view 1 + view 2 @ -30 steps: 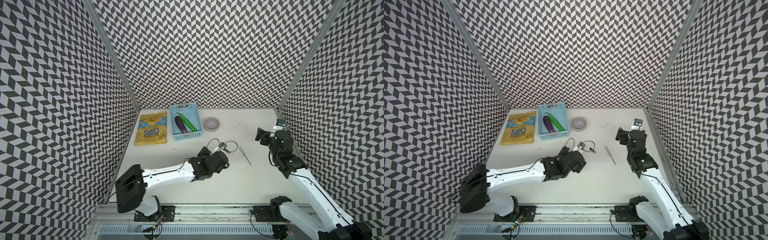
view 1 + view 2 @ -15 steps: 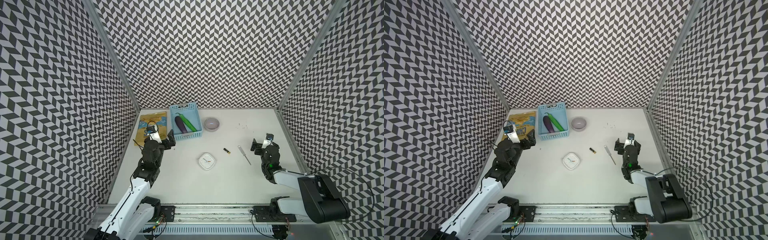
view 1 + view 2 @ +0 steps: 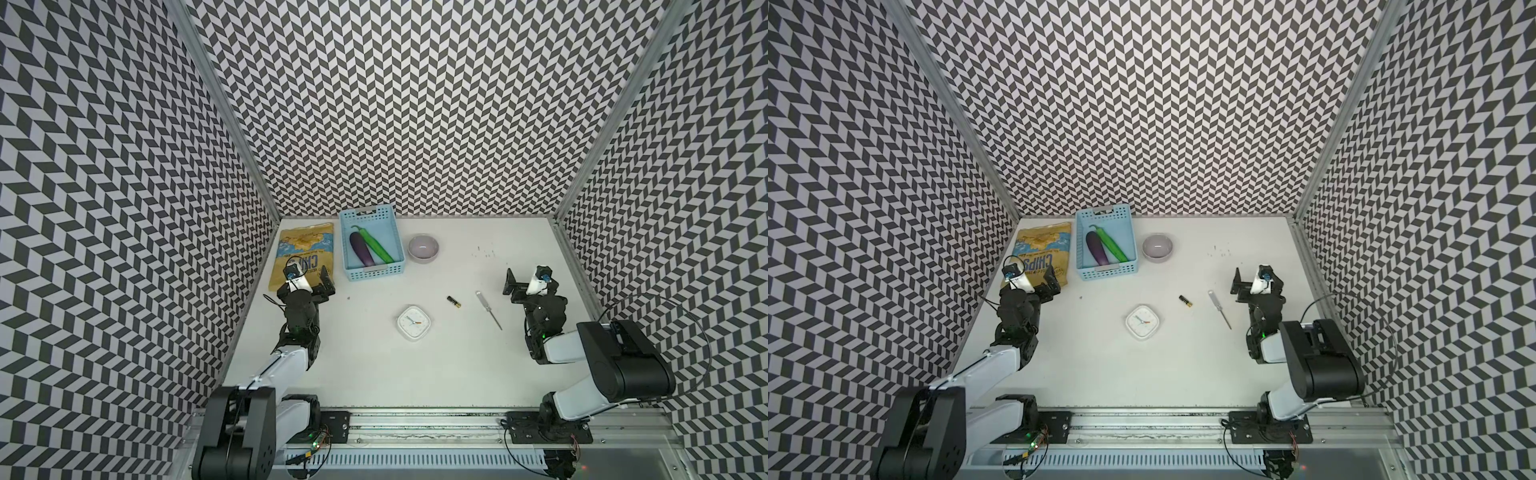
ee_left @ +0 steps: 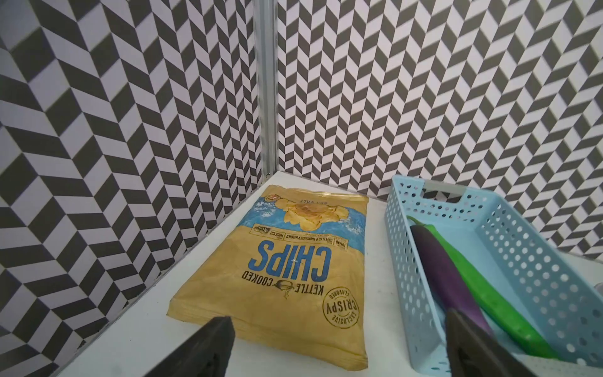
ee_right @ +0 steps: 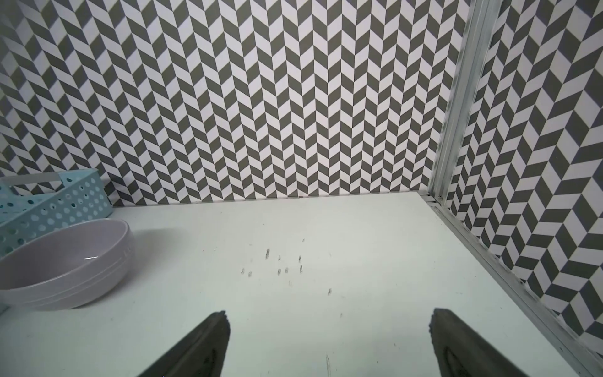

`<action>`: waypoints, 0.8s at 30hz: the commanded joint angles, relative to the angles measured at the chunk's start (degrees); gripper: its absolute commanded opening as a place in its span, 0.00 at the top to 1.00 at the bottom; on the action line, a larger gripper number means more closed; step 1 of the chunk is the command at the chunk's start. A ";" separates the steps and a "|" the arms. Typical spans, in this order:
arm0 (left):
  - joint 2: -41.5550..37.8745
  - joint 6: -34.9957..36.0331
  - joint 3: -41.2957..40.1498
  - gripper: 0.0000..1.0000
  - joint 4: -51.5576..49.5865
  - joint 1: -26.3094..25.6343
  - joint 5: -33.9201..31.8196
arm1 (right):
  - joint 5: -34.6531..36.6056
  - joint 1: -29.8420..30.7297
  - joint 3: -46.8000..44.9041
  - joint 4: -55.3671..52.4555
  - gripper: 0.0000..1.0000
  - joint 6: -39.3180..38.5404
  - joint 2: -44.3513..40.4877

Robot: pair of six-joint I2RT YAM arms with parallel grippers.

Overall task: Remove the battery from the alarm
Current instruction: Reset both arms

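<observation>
The alarm (image 3: 412,323) (image 3: 1143,322), a white rounded-square clock, lies dial up in the middle of the table. The battery (image 3: 454,301) (image 3: 1186,301), dark with a gold end, lies loose on the table just right of it and slightly farther back. My left gripper (image 3: 316,286) (image 4: 339,318) is open and empty at the left side, over the near edge of the chips bag. At the right side, my right gripper (image 3: 528,286) (image 5: 329,313) is open and empty over bare table. Neither wrist view shows the alarm or the battery.
A clear-handled screwdriver (image 3: 488,309) lies between the battery and my right gripper. At the back left are a yellow chips bag (image 3: 305,253) (image 4: 293,261) and a blue basket (image 3: 376,272) (image 4: 401,261) holding an aubergine and a green vegetable. A lilac bowl (image 3: 423,248) (image 5: 65,261) sits beside it.
A second ago my left arm reached over the alarm at the table's middle. It has since pulled back to the side, leaving the alarm and battery uncovered. Both arms have moved in the last half second.
</observation>
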 commanded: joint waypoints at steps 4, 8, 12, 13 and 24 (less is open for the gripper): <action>15.55 8.35 -5.69 0.00 31.10 -0.50 5.92 | -1.49 -0.37 0.82 -0.91 0.00 0.62 -0.86; 18.16 10.21 -3.51 0.00 28.75 -0.25 11.12 | -1.61 -0.41 1.29 -2.42 0.00 0.41 -1.20; 18.55 7.96 -1.08 0.00 24.55 2.42 14.29 | -1.64 -0.41 1.25 -2.31 0.00 0.45 -1.16; 19.04 8.38 -1.38 0.00 26.06 2.18 13.70 | -1.59 -0.41 1.26 -2.31 0.00 0.45 -1.21; 19.01 8.42 -1.24 0.00 25.58 1.96 13.39 | -1.74 -0.34 1.16 -2.31 0.00 0.21 -1.30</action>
